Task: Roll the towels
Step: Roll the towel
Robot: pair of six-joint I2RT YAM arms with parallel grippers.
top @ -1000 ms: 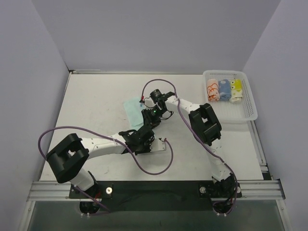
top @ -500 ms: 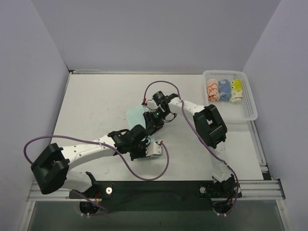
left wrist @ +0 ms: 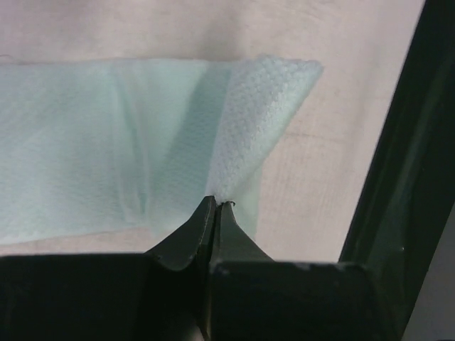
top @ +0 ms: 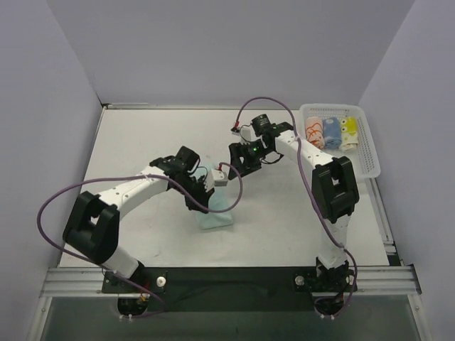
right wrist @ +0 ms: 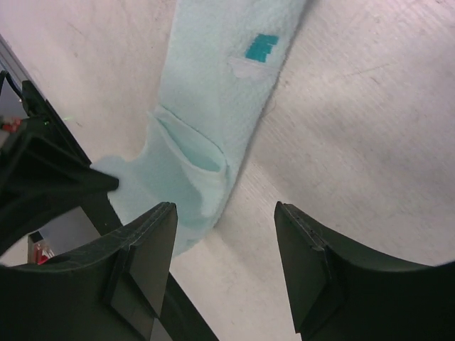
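Observation:
The pale mint-green towel [top: 215, 210] lies folded lengthwise on the table, near the middle. My left gripper [top: 204, 201] is shut on its edge. In the left wrist view the closed fingertips [left wrist: 215, 204] pinch a raised fold of the towel [left wrist: 106, 149]. My right gripper [top: 237, 162] is open and empty, hovering just behind and right of the towel. In the right wrist view its gripper [right wrist: 224, 238] has the jaws wide apart above the table beside the towel [right wrist: 213, 114], whose small white tag [right wrist: 256, 57] shows.
A white slotted basket [top: 364, 153] stands at the back right. It holds three rolled towels: white-with-orange [top: 313, 133], blue [top: 331, 132] and yellow [top: 348, 133]. Purple cables loop from both arms over the table. Grey walls enclose the table.
My left gripper has risen and turned, lifting the towel's edge. My right gripper has pulled back to the right, off the towel.

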